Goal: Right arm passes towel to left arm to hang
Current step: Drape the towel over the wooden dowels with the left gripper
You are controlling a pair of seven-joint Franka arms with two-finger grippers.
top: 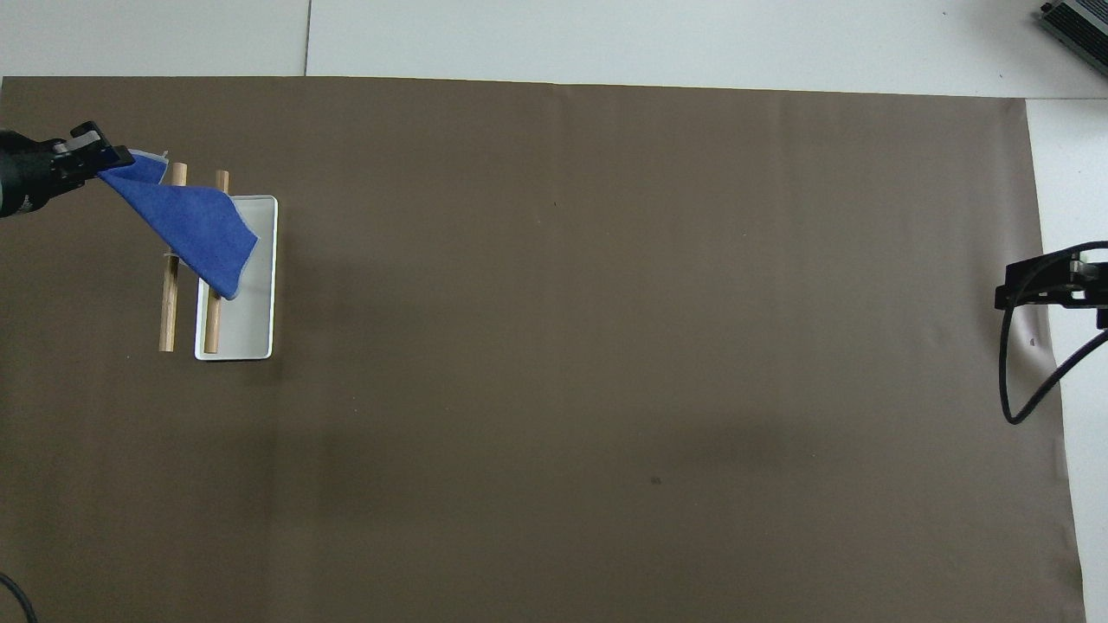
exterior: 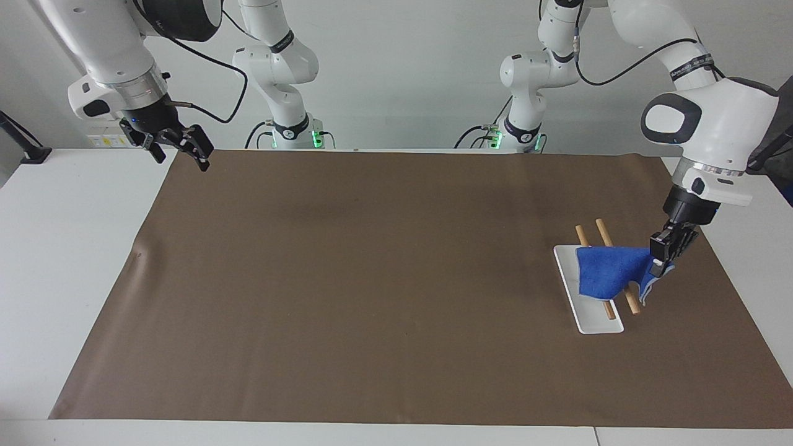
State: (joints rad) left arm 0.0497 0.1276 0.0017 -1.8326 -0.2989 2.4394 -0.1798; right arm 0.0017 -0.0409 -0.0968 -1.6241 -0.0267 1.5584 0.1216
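Clearly the left gripper (exterior: 660,265) is pinched tight on one corner of the towel (exterior: 610,269), at the left arm's end of the tabletop (exterior: 56,248). From that pinched corner the bright blue cloth stretches away from the gripper toward the middle of the tabletop, draped over two wooden rods (exterior: 604,274) that lie side by side. Its loose end hangs down over the white tray (exterior: 591,322) under the rods. A narrow flap with a pale stitched edge dangles just below the gripper, beside the outer rod.

In the overhead view the left gripper (top: 95,158) sits just outside the outer rod, at the rods' ends farther from the robots, and the towel (top: 195,234) runs slantwise from it across both rods (top: 167,303) to the tray (top: 251,329). The rods' nearer ends stay uncovered, as does most of the tray.

Well apart from all this, the right gripper (exterior: 186,147) hangs in the air with its fingers spread and nothing between them, over the edge of the brown mat (exterior: 372,279) at the right arm's end. That arm waits. In the overhead view the right gripper (top: 1052,285) shows at the mat's (top: 606,346) border.
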